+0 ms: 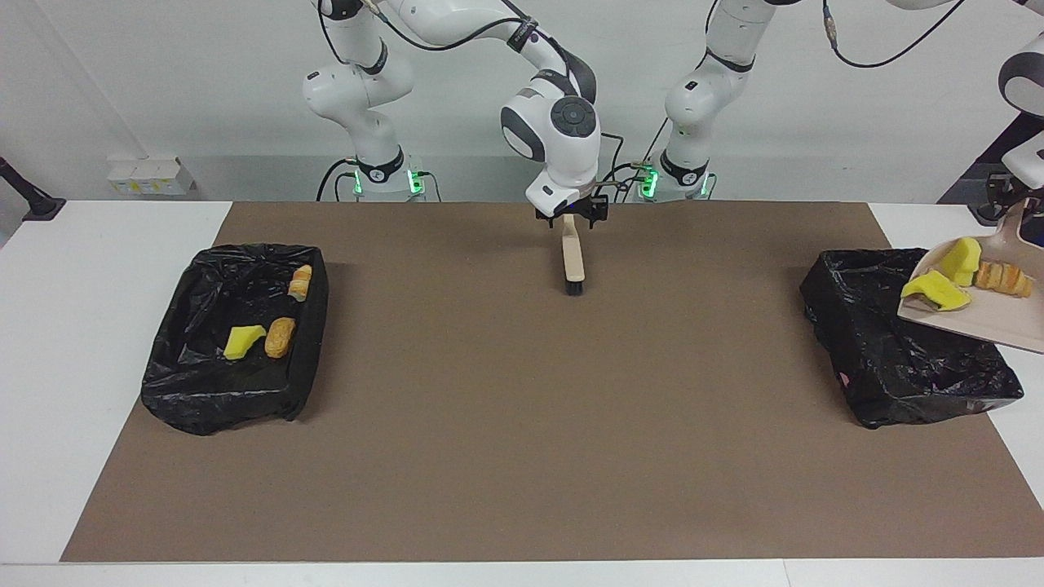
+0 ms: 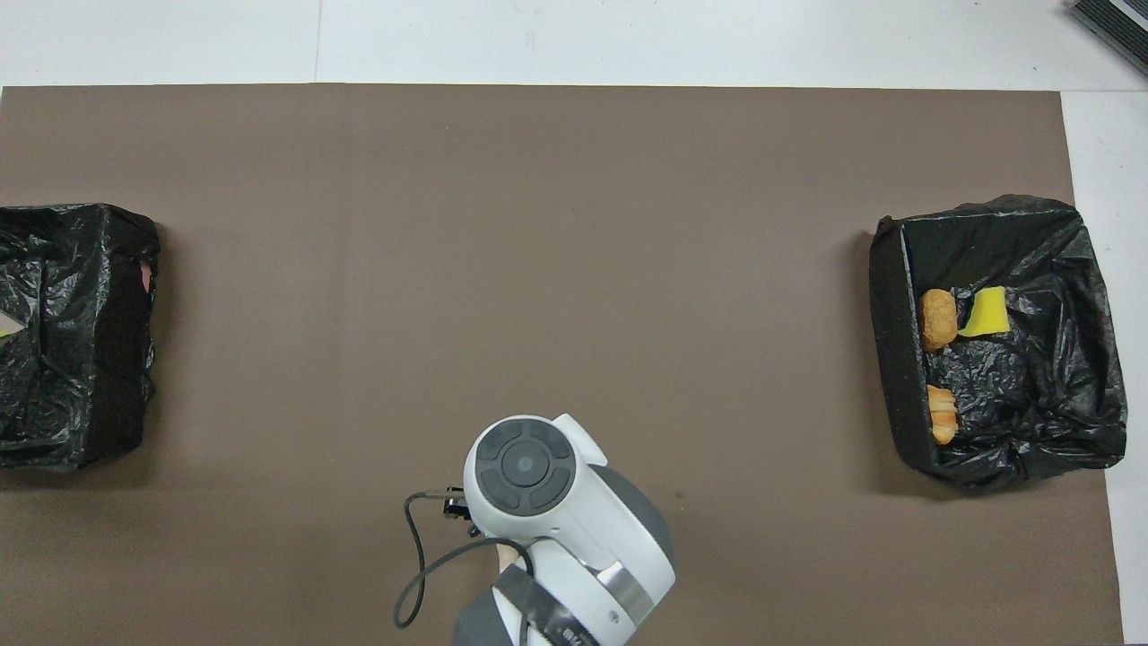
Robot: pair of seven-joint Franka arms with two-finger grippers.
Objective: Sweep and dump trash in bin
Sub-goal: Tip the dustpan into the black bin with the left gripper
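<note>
Now left tool [image 1: 1015,214] grips loaded dustpan [image 1: 979,314] over bin [image 1: 905,367]; right tool [image 1: 572,218] is open above brush [image 1: 573,261] on desk [image 1: 522,424].

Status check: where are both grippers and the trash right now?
Right gripper is open above brush lying mid-mat. Left arm holds loaded dustpan over bin at its end. Nothing in the way.

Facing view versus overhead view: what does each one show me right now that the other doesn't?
Facing only: the dustpan loaded with trash, held over the bin at the left arm's end, and the brush lying on the mat below the open right gripper. Overhead only: nothing extra; the right arm hides the brush. Both: three scraps in the bin at the right arm's end.
</note>
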